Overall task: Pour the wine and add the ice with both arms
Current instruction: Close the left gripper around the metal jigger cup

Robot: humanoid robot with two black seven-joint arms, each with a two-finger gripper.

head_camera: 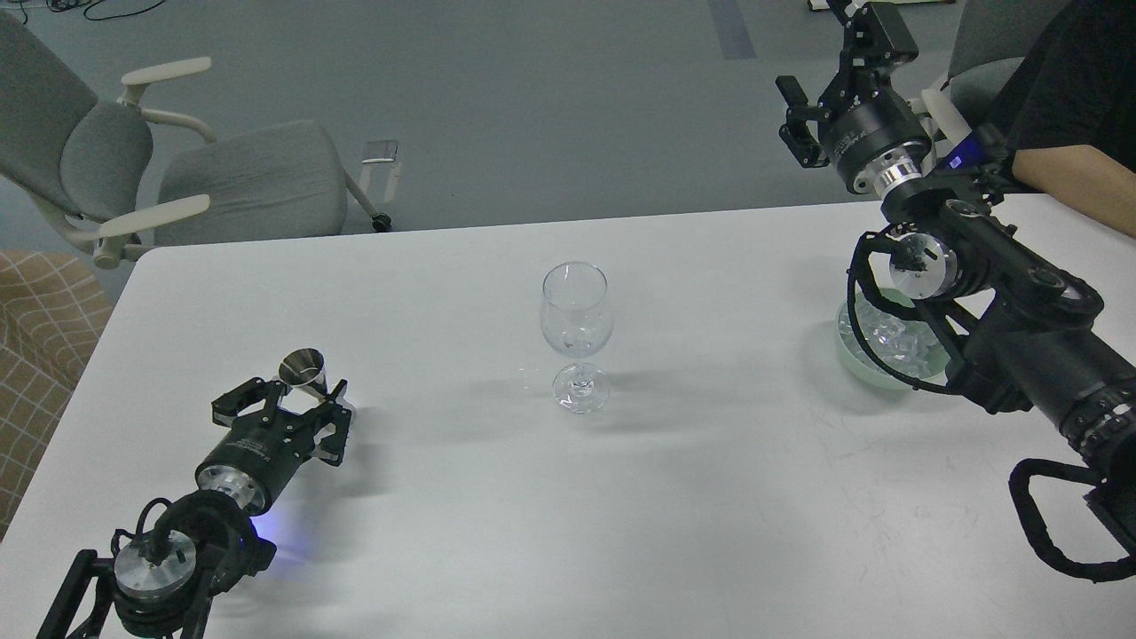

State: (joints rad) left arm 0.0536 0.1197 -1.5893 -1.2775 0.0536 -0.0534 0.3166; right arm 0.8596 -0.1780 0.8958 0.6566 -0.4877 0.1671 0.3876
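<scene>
Evidently the small steel measuring cup (303, 371) is stood at the left of the white table (497, 515) so that it can be reached by the left arm, while the wine glass (577, 333) is set upright in the middle, within range of both arms. The pale green bowl (859, 362) holding the ice (892, 335) is kept at the right, directly below the right arm's forearm, by which part of it is hidden.

The left gripper (282, 410) is held low over the table with its fingers spread, and the measuring cup is found just ahead of it, between the fingertips; whether the cup is touched cannot be told, and no squeeze is seen. A grasp of the cup is judged to be the step in hand.

The right gripper (834, 75) is raised high, beyond the table's far edge, well above and past the ice. Its fingers are parted and nothing is held between them.
</scene>
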